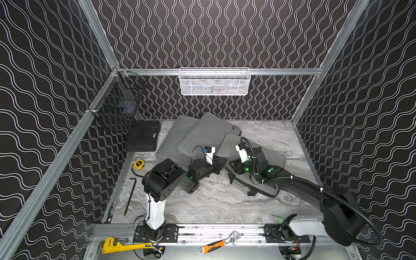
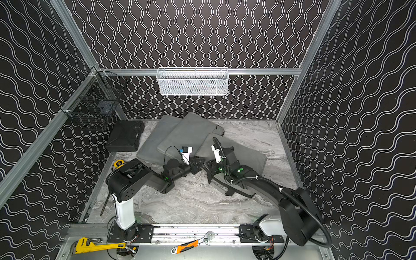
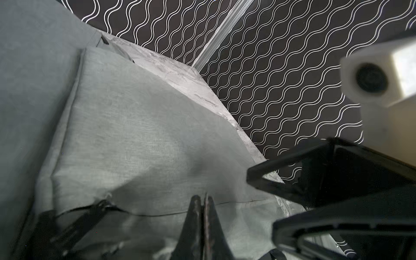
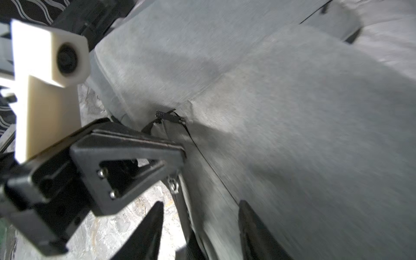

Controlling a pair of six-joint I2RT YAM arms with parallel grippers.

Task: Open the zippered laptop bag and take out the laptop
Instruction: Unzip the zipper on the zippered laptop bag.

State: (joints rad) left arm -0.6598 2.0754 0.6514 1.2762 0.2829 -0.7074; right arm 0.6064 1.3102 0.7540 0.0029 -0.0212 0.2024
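The grey laptop bag (image 1: 272, 157) (image 2: 247, 155) lies at mid-right, under my right arm. Its near-left corner is where both grippers meet. My left gripper (image 1: 222, 162) (image 3: 203, 198) is shut, its tips pinching the bag's edge (image 3: 146, 135) by the zip line and holding it up off the table. My right gripper (image 1: 233, 167) (image 4: 201, 202) is open and straddles the bag's edge, one finger over the table and one over the bag top (image 4: 292, 112). A metal zipper pull (image 4: 173, 185) hangs free at that edge, just beyond the open jaws. The laptop is hidden.
Two more grey bags (image 1: 202, 135) (image 1: 173, 137) overlap behind and to the left. A black case (image 1: 143, 136), a tape measure (image 1: 139, 164) and a hex key (image 1: 129, 195) lie at the left. A black wire basket (image 1: 117, 105) and a white basket (image 1: 213, 82) hang on the walls.
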